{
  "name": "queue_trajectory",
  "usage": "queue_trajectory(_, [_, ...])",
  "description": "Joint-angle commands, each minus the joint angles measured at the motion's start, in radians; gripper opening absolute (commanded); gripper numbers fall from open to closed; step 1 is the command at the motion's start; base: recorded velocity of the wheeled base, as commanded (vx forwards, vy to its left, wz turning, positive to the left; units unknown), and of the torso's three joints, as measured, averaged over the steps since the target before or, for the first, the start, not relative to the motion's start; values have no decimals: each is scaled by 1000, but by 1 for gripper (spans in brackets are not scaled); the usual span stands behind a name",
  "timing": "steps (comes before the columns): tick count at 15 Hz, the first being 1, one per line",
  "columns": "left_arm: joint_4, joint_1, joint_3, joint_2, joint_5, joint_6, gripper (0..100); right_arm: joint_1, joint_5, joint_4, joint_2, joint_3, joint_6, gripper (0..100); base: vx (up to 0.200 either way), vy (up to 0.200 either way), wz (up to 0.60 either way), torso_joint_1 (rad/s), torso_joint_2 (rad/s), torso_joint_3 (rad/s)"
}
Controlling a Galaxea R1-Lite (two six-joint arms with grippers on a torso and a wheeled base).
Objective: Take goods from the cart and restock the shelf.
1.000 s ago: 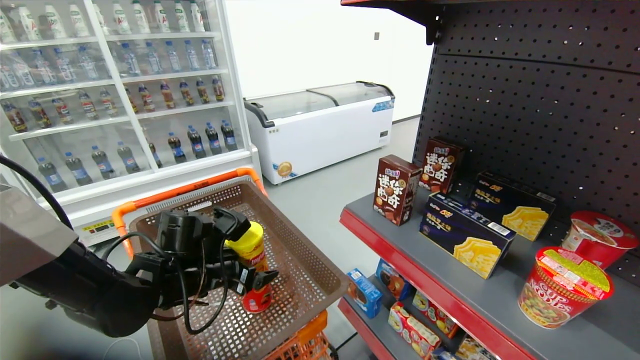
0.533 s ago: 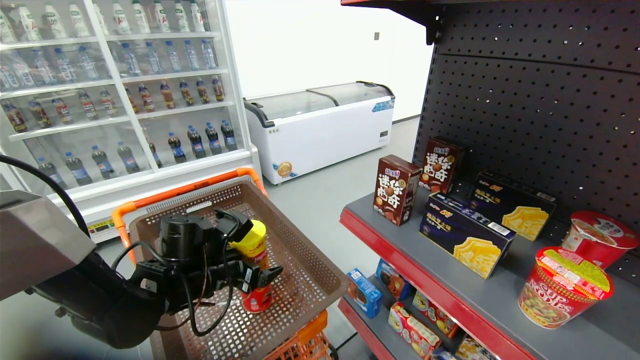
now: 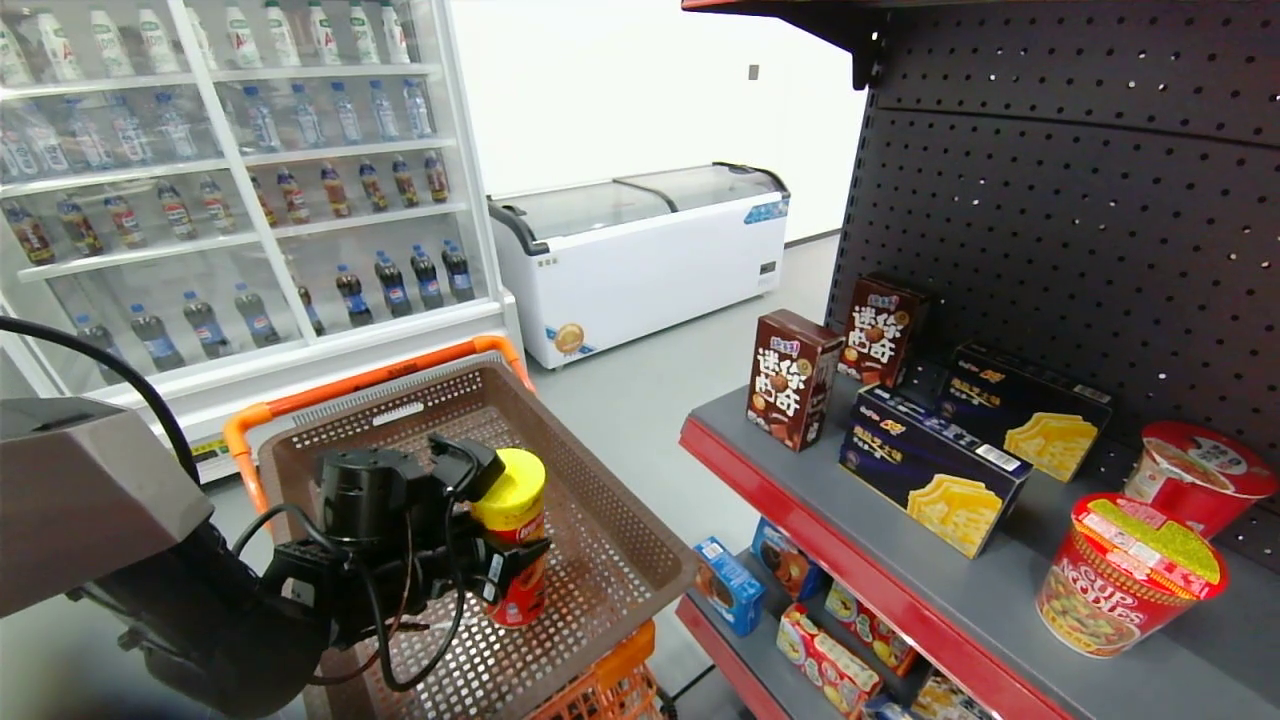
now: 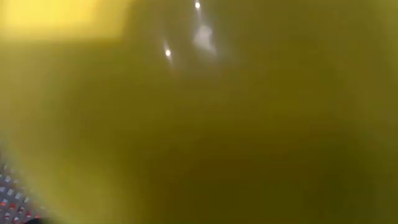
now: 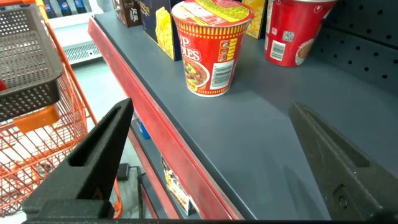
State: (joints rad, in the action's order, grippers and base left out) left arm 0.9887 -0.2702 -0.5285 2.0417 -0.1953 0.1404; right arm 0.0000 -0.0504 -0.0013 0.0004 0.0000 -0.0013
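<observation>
The left gripper [image 3: 505, 565] has slid in around the yellow-lidded canister [image 3: 518, 505] standing in the cart basket [image 3: 620, 540] on our left. Its fingers now clamp the canister's middle, so we reckon the lift comes next. Our right gripper [image 5: 211, 121] hangs with fingers apart over the grey shelf [image 3: 900, 560] on the right, near the cup noodles [image 5: 210, 46], while a drinks fridge [image 3: 200, 200] and chest freezer [image 3: 640, 250] stand far behind.
</observation>
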Motion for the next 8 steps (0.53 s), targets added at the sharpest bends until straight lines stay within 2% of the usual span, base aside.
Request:
queue_trajectory(1, [-5,5,5,2,2,5,0,0,-2,0,0,0,0,100,0,0,0,0,0,0])
queue_trajectory(3, [-4,5,7,-6,24,13,0,0,-2,0,0,0,0,100,0,0,0,0,0,0])
queue_trajectory(5, [4,6,7,-48,94,16,0,0,-2,0,0,0,0,100,0,0,0,0,0,0])
queue_trajectory(6, [1,9,7,-60,114,34,0,0,0,1,0,0,0,100,0,0,0,0,0,0])
queue_trajectory(8, [-7,25,28,-110,114,68,0,0,0,1,0,0,0,100,0,0,0,0,0,0])
